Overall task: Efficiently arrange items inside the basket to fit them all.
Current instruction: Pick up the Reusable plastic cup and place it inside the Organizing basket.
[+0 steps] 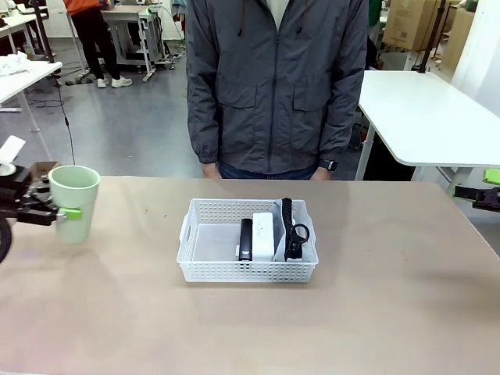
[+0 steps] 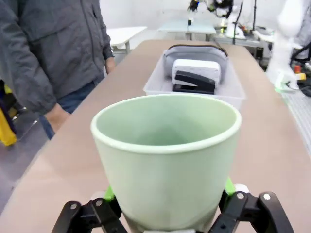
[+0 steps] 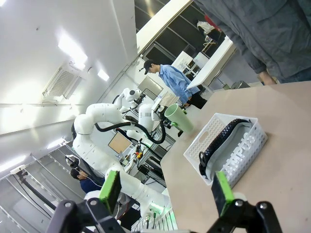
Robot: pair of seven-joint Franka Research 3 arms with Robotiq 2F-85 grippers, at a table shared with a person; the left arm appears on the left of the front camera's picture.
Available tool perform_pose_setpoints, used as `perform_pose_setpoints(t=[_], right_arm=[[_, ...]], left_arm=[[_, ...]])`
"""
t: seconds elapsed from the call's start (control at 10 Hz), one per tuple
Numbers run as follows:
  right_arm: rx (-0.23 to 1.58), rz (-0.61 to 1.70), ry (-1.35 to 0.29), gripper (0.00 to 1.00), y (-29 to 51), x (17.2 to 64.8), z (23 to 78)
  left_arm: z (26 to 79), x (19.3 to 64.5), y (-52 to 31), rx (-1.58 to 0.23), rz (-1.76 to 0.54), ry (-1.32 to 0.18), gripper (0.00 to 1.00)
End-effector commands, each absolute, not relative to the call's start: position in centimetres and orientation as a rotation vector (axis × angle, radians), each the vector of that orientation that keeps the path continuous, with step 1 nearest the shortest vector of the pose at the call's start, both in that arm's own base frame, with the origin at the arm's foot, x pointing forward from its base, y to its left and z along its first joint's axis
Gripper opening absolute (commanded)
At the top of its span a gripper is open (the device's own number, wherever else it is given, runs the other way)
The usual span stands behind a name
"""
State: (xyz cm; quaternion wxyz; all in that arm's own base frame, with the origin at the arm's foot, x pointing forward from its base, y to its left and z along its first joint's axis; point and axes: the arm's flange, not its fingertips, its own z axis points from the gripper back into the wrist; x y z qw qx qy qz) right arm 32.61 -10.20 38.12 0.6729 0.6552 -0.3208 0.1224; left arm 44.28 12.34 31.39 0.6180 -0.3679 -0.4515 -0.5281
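Note:
The pale green cup [image 1: 74, 201] is upright at the table's left end. My left gripper [image 1: 66, 212] reaches around its lower part. In the left wrist view the cup [image 2: 165, 160] sits between the green pads [image 2: 108, 194], which lie against its walls. The white basket [image 1: 205, 242] is at the table's middle. Its right half holds a black stapler [image 1: 246, 238], a white box [image 1: 264, 233] and the grey pouch [image 1: 305, 230] with its black strap, side by side. My right gripper [image 3: 166, 194] is open with nothing in it, and sits at the table's right edge [image 1: 488, 189].
A person in a grey jacket [image 1: 277, 86] stands at the far edge behind the basket, hands at their sides. The basket's left half [image 1: 211, 238] is bare. Open tabletop lies in front of the basket and on both sides of it.

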Motion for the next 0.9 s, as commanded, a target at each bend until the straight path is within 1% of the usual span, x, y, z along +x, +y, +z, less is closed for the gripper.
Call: perform_pose_setpoints(t=[0.0,0.1,0.2,0.3,0.4,0.7,0.8], right_arm=[[1.483,0.279,-0.736,1.00,-10.1,32.5,38.3],[1.483,0.279,-0.736,1.00,-10.1,32.5,38.3],[1.483,0.279,-0.736,1.00,-10.1,32.5,38.3],[1.483,0.279,-0.736,1.00,-10.1,32.5,38.3],[1.483,0.279,-0.736,1.00,-10.1,32.5,38.3],[1.483,0.279,-0.736,1.00,-10.1,32.5,38.3],[1.483,0.279,-0.736,1.00,-10.1,32.5,38.3]], left_arm=[[32.6,42.5,13.2,-0.816,-1.202,-1.069,0.00],[32.4,42.7,13.5,-0.842,-1.188,-1.076,0.00],[32.3,43.1,13.7,-0.865,-1.156,-1.094,0.29],[32.3,43.7,14.7,-0.904,-1.101,-1.120,0.45],[32.5,42.5,14.0,-0.823,-1.192,-1.064,0.45],[32.5,42.5,14.0,-0.823,-1.192,-1.064,0.45],[32.0,42.9,14.2,-0.839,-1.173,-1.067,0.87]])
